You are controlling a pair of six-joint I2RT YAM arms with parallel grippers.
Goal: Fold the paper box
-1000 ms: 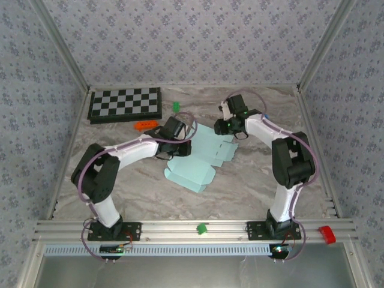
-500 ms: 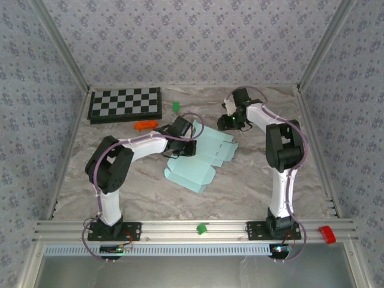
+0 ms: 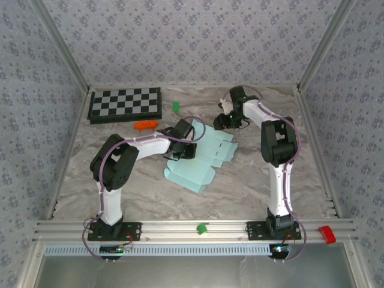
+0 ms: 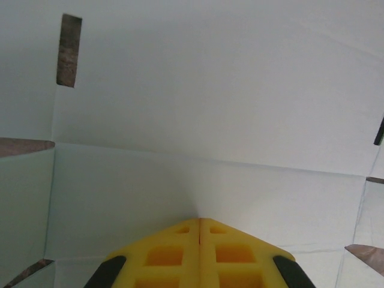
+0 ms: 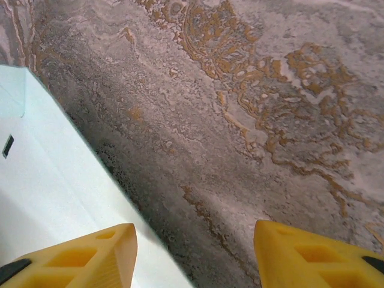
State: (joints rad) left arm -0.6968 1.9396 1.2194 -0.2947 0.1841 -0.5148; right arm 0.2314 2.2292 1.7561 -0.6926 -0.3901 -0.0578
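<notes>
The paper box (image 3: pixel 198 162) lies as an unfolded pale blue sheet in the middle of the surface (image 3: pixel 252 186), and its nearest panel has not shifted over the last second. Its far left corner lies flat beside the left end effector (image 3: pixel 183 144), as it did a second ago.

In that time the left arm has drawn its elbow inward and pushed its end effector a little further over the sheet's left edge. In the left wrist view the card (image 4: pixel 210 108) spreads right in front of the left end effector (image 4: pixel 200 237), showing fold lines and a small slot. The yellow fingers (image 4: pixel 168 255) are pressed together. I cannot tell whether any card is caught between them.

The right arm has also pulled its elbow in, and the right end effector (image 3: pixel 221 122) has moved slightly left, to the sheet's far right edge. In the right wrist view the right end effector (image 5: pixel 193 231) has its fingers apart. One finger (image 5: pixel 78 252) is over the sheet's edge (image 5: pixel 42 180) and the other is over bare marbled surface (image 5: pixel 252 108).

A checkerboard (image 3: pixel 125 105) sits at the far left, well apart from the sheet. An orange piece (image 3: pixel 146 125) and a green piece (image 3: pixel 176 106) lie between the two.
</notes>
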